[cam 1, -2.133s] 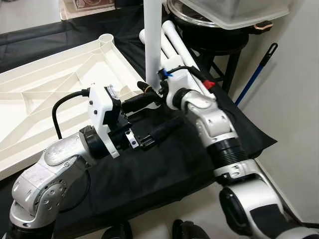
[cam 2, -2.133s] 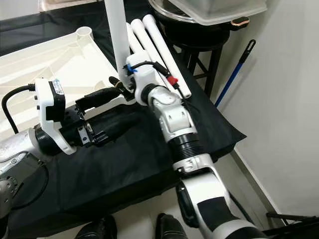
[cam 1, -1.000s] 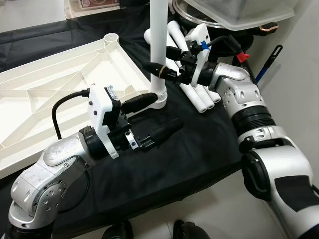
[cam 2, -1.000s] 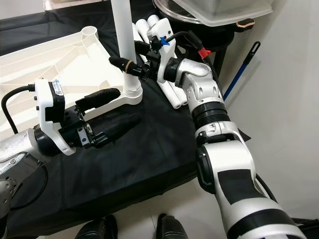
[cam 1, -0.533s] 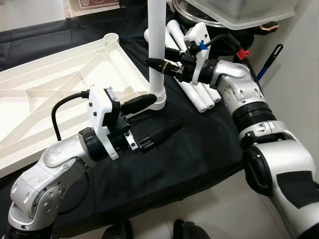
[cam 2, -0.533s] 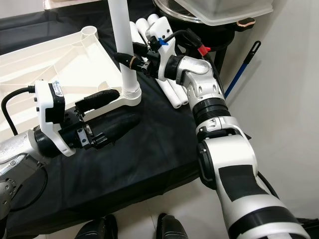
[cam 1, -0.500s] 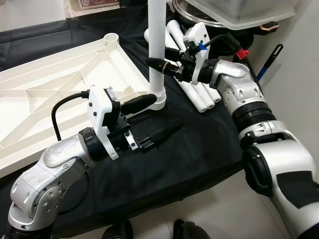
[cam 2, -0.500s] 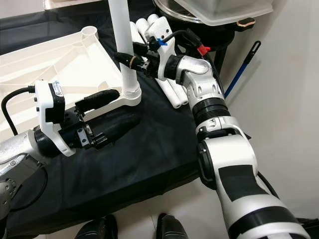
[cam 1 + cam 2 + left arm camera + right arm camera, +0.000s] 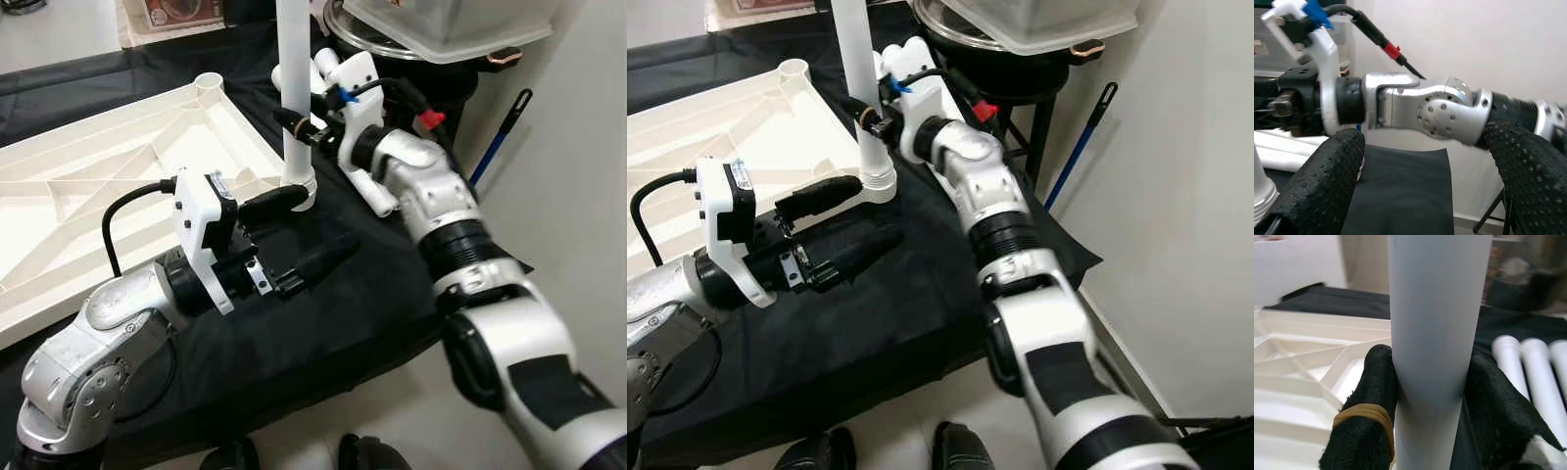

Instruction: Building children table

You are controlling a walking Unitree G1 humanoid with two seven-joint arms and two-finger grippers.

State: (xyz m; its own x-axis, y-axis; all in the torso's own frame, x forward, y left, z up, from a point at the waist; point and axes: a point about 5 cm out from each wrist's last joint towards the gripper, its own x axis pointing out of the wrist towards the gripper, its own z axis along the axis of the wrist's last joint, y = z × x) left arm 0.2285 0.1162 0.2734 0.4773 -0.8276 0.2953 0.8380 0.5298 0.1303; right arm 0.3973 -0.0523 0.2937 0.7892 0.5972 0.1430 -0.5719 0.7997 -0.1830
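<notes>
Tabletop [image 9: 88, 166], inverted, lies on cloth [image 9: 323, 323] at cloth's left side. Upright leg [image 9: 292, 88] stands in tabletop's near right corner socket. Spare legs [image 9: 364, 181] lie just right of it, toward cloth's right edge.

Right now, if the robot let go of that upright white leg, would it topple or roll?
Probably it would stay up: the leg stands in a corner socket of the tabletop. It looks stiff, smooth and likely light. The round spare legs would likely roll if nudged.
</notes>
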